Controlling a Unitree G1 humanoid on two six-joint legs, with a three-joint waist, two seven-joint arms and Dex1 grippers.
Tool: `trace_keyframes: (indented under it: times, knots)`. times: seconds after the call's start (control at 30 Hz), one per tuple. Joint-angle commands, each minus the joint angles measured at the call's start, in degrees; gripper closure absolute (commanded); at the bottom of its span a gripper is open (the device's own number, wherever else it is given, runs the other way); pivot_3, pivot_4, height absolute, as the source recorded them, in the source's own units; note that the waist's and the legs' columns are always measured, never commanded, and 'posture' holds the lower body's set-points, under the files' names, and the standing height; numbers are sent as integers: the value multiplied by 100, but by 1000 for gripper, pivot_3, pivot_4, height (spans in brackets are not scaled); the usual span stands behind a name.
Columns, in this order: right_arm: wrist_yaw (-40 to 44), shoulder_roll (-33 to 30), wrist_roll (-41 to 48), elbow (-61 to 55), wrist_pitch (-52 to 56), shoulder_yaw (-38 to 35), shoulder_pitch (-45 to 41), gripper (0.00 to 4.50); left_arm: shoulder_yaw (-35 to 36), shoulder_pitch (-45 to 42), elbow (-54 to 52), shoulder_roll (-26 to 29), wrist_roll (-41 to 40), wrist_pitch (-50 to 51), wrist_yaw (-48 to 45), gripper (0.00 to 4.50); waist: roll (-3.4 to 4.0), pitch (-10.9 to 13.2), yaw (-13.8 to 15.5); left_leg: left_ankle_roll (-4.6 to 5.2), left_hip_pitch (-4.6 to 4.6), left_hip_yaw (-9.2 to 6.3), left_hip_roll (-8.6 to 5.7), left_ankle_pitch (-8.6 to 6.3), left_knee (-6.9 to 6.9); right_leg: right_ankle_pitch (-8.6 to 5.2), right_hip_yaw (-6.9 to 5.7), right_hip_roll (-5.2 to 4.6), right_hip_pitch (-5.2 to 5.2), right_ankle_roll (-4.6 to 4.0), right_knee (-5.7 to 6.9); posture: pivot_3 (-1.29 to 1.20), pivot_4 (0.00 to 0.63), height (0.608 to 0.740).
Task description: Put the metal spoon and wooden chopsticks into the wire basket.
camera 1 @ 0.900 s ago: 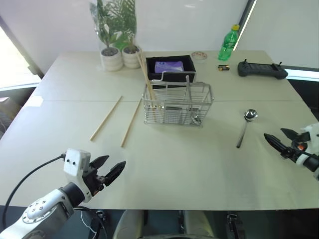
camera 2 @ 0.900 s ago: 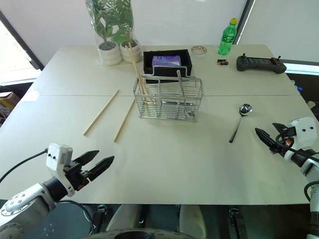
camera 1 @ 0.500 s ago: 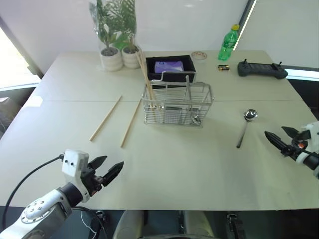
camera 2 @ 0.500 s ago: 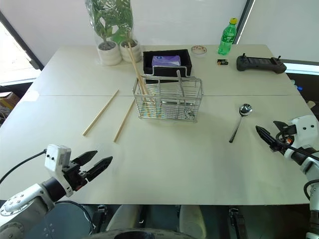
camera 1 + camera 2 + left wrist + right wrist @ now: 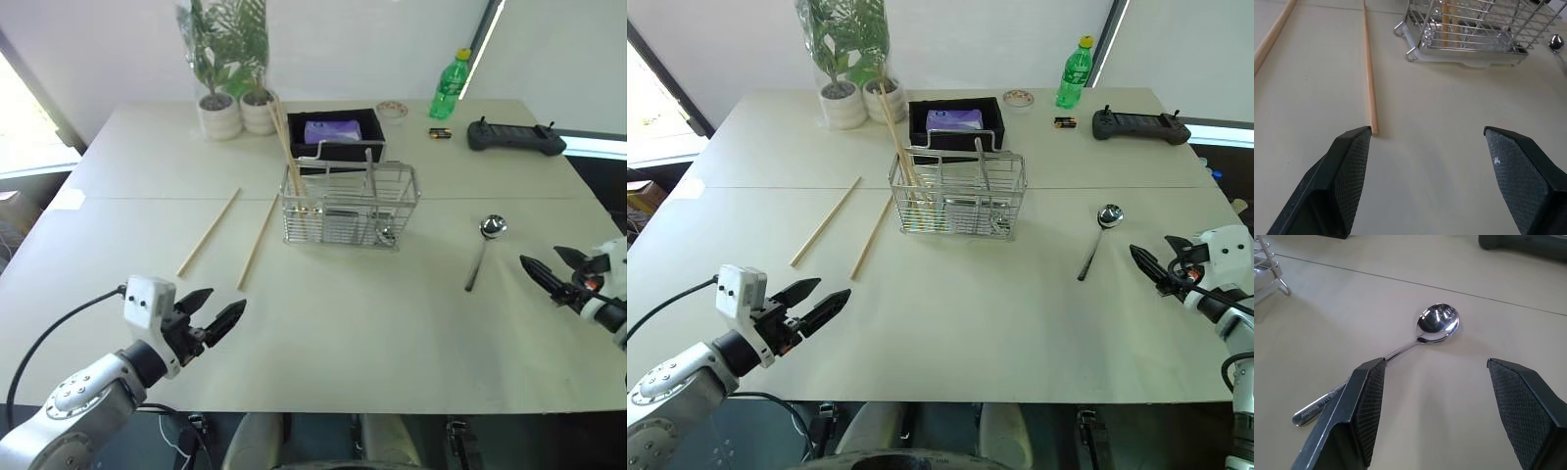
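Since the earlier frames the black two-fingered left gripper (image 5: 217, 315) has lifted slightly and edged toward the table's middle, while the black two-fingered right gripper (image 5: 549, 273) has drifted a little toward the right edge; nothing on the pale beige table (image 5: 392, 323) has shifted.

At lower left of the left eye view, the left gripper hovers over the table's near edge with fingers spread and empty. Up and to its right, two long pale wooden chopsticks (image 5: 208, 232) lie flat, well apart from each other, both angled toward the upper right; the nearer one's end (image 5: 1370, 88) lies just beyond one fingertip in the left wrist view. More pale sticks (image 5: 288, 157) lean inside the rectangular silver wire basket (image 5: 350, 207) at centre, which stands upright in front of a black rectangular tray (image 5: 333, 131). Right of the basket, the shiny metal spoon (image 5: 482, 250) lies flat on the table, bowl toward the top. At the far right edge, the right gripper hangs released, holding nothing, near the spoon (image 5: 1400, 348) but apart from it.
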Motion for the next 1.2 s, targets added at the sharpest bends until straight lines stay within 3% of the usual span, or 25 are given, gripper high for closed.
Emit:
trace_keyframes:
  times: [0.03,0.1,0.3,0.43,0.5,0.7,0.93,1.2]
  knots:
    - [-160,-8,121,-400,96,-142,-66,1138,369,-227,98,374,-371,134,-235,637,1,0,0,0,0,-1,0,0,0,0,0,1,0,0,0,0,150,714]
    - [-332,5,114,-549,294,-110,-111,1138,618,-498,273,631,-866,284,-313,637,1,0,-1,0,1,-2,1,0,-1,0,-1,2,-1,0,3,0,150,714]
    - [-1550,81,-62,-1321,1847,348,-720,1138,1082,-2005,898,2082,-2370,743,-1201,637,-1,3,-5,0,0,-7,1,0,4,0,-5,3,-8,-1,14,0,150,714]
    - [-2723,649,8,-1943,3455,649,-1610,1138,604,-3351,1250,2997,-2662,946,-2147,637,-2,4,-42,1,-8,1,-7,1,-3,2,-4,4,-26,-4,19,0,150,714]
    - [-3138,922,-48,-2149,3980,737,-1964,1138,268,-3936,1404,3200,-2613,1004,-2480,637,4,3,-52,1,-11,0,-10,1,-12,2,-5,9,-34,-4,19,0,150,714]
    - [-4035,1623,-305,-2053,4952,787,-2806,1138,-674,-5454,1880,3026,-2552,1217,-2914,637,4,6,-43,3,-12,-2,-11,2,-30,2,-6,15,-40,-3,18,0,150,714]
    - [-4568,1777,-845,-1794,5037,597,-2800,1138,-1138,-5871,1946,2688,-2070,1205,-3223,637,2,7,-71,3,-10,-2,-12,3,-30,3,-6,17,-39,0,21,0,150,714]
    - [-4640,2399,-861,-1884,5240,417,-2843,1138,-1144,-6111,2188,2463,-1701,1261,-3464,637,2,9,-193,5,5,-3,-4,3,-19,2,-1,28,-47,2,72,0,150,714]
